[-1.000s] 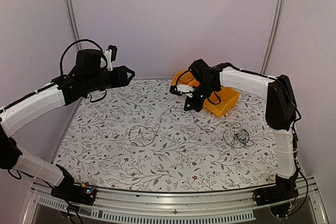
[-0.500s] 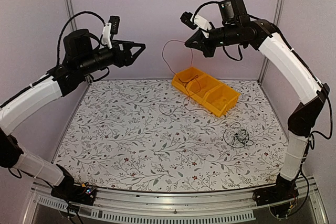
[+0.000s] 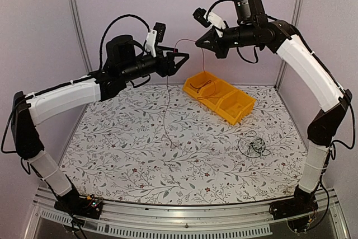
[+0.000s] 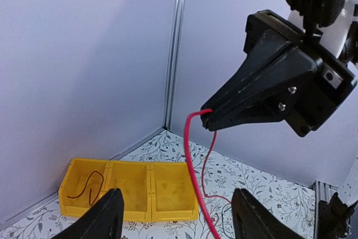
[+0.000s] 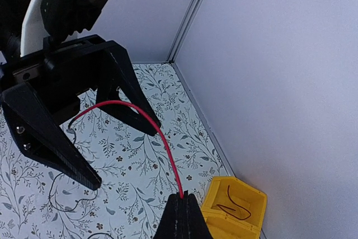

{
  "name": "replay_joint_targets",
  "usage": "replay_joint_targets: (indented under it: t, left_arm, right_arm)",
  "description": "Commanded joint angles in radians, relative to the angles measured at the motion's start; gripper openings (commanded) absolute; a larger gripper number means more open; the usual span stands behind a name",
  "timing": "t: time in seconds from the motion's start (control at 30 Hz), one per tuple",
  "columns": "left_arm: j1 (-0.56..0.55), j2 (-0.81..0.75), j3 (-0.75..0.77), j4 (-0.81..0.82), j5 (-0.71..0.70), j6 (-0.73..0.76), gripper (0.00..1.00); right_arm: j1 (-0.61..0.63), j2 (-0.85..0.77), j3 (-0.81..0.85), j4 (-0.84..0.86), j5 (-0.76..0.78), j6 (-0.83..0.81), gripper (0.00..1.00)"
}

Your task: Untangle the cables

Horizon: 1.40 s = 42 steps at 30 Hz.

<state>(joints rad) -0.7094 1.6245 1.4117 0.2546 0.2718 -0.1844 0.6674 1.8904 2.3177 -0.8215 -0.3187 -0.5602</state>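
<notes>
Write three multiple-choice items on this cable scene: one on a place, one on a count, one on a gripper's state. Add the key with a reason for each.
1. Where does the loose cable bundle lie relative to the yellow bin?
A. inside it
B. on the table, on the bin's near side
C. behind it, against the wall

2. How many compartments has the yellow bin?
A. two
B. four
C. three

3. The right gripper is:
A. shut on the red cable, held high
B. open above the bin
C. resting on the table

Key:
1 B: the top view shows the bundle on the cloth, closer to the arm bases than the bin.
2 C: the left wrist view shows two dividers.
3 A: the right wrist view shows closed fingertips pinching the cable.
</notes>
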Motion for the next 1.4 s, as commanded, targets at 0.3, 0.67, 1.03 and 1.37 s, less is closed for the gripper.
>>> replay_joint_targets:
  t: [0.3, 0.67, 1.03, 1.37]
  left_arm:
    - [-0.015, 0.013, 0.039, 0.036, -0.175, 0.010, 0.59]
    - [-0.007, -0.237, -0.177, -0.005, -0.182, 0.037, 0.88]
    - [-0.014, -0.363, -0.317, -0.063, -0.211, -0.062, 0.84]
    - [-0.029, -0.396, -0.339, -0.107, -0.218, -0.085, 0.82]
  right_arm:
    - [0.004, 0.034, -0.021, 0.107, 0.127, 0.072, 0.00]
    - [-0.058, 0.090, -0.027, 0.487, 0.347, -0.023, 0.00]
    - [-0.157, 0.241, 0.089, 0.761, 0.406, -0.087, 0.00]
    - [-0.231, 0.392, 0.243, 1.032, 0.423, -0.047, 0.00]
